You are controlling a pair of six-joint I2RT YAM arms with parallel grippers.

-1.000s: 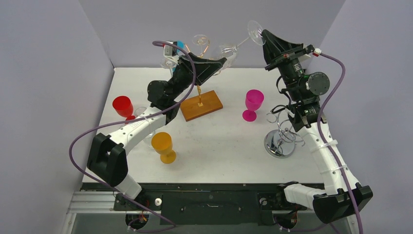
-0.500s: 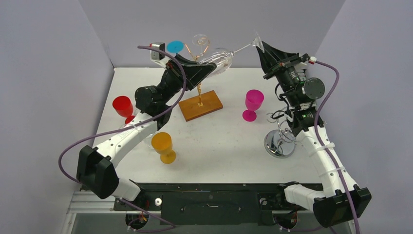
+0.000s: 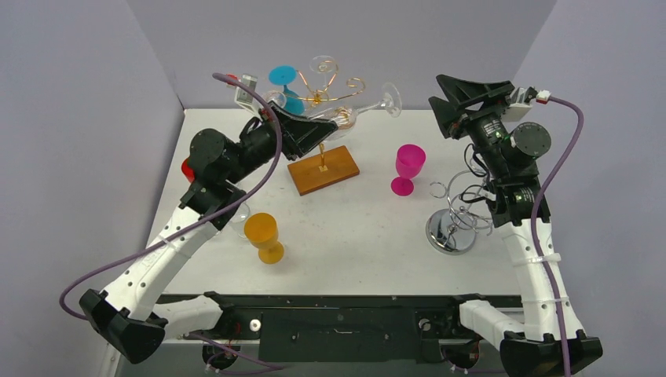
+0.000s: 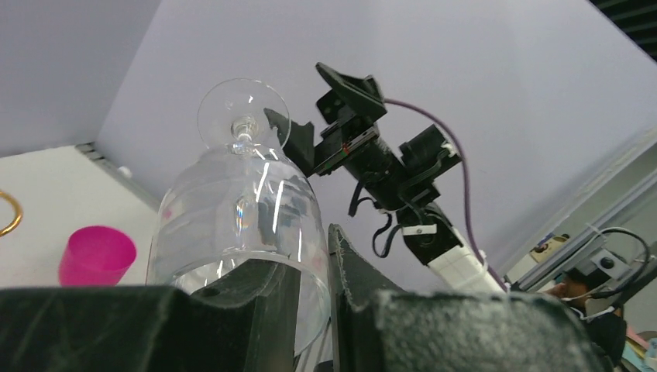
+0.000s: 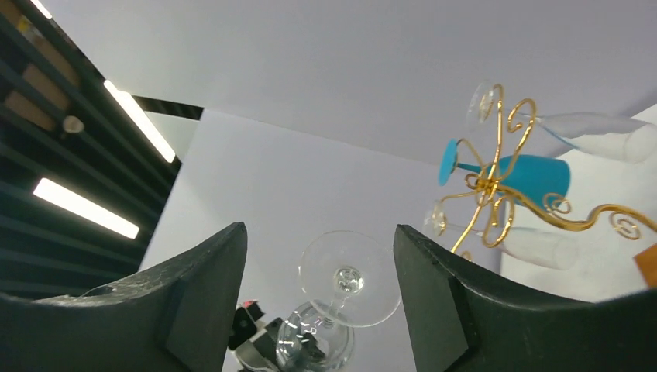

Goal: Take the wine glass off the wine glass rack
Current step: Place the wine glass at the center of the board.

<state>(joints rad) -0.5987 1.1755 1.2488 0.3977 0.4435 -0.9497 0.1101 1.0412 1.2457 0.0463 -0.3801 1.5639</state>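
Presently: left fingers [image 3: 312, 127] clamped the glass [image 3: 352, 116] by its bowl, aloft just beside the rack [image 3: 322, 98]; right fingers [image 5: 201, 302] were open, clear of its foot. Advisable: firm grip, draw away from the curls.

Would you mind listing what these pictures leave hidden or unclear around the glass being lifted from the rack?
Red cup: top view, mostly behind the left arm.
Wine glass and gold rack: top view, they overlap, so touching or apart cannot be told.
Its rim: left wrist view, partly covered by the left gripper's fingers.
Chrome stand: top view, partly behind the right arm.
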